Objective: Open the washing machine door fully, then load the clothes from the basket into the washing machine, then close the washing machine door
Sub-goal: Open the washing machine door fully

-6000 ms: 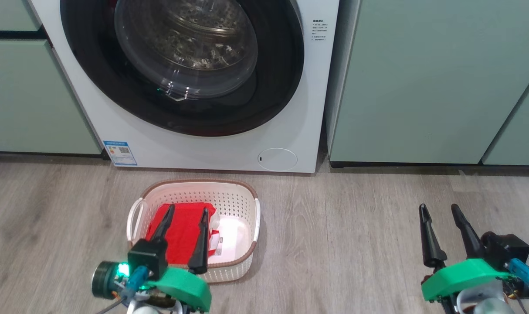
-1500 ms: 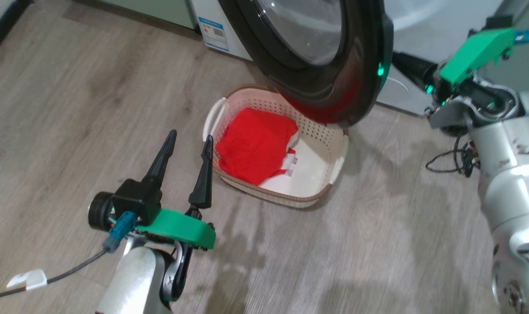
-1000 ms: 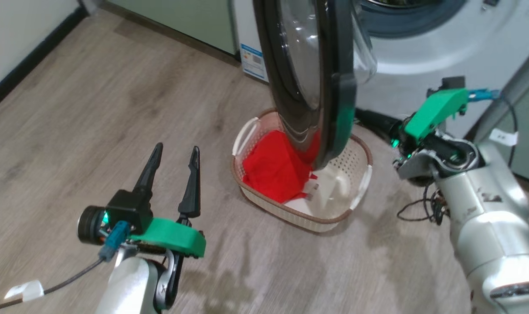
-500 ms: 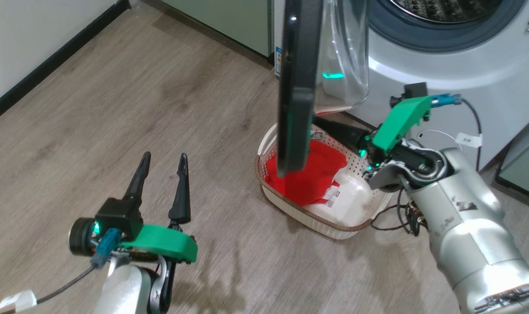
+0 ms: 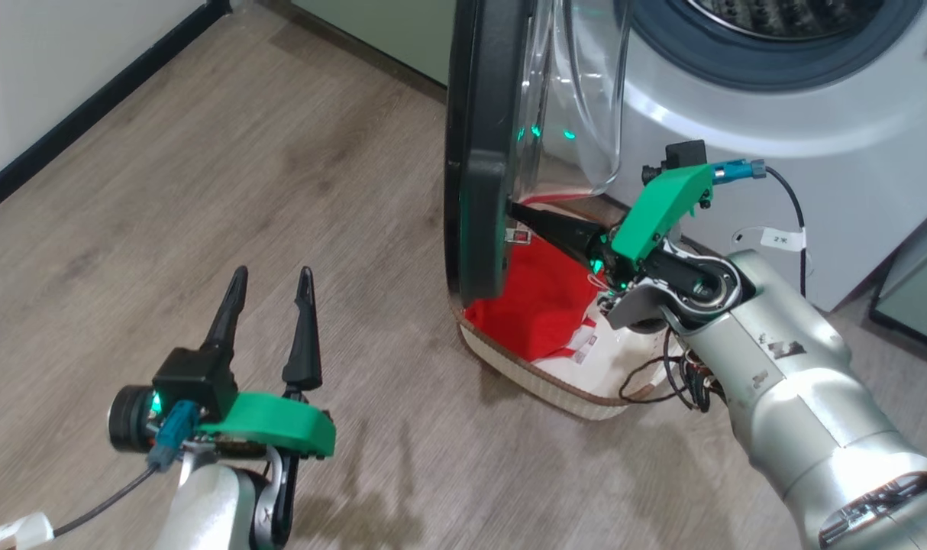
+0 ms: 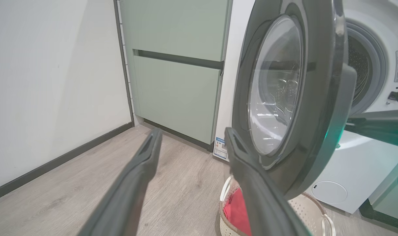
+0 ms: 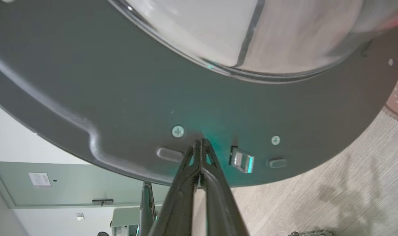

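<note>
While the right claw is clenched with nothing between its fingers, its tips rest against the inner face of the door, on the black rim just below the glass bowl. The right wrist view puts them between a screw and the metal latch. The door stands swung out from the washing machine, edge-on in the head view, its lower edge hanging over the basket on the floor. The red clothes lie in the basket, just beneath the right claw, partly hidden by the door's rim. The left claw is released, fingers spread and empty, well apart from the basket on the door's outer side. The door stands between it and the clothes. Pale green cabinets stand beside the machine.
</note>
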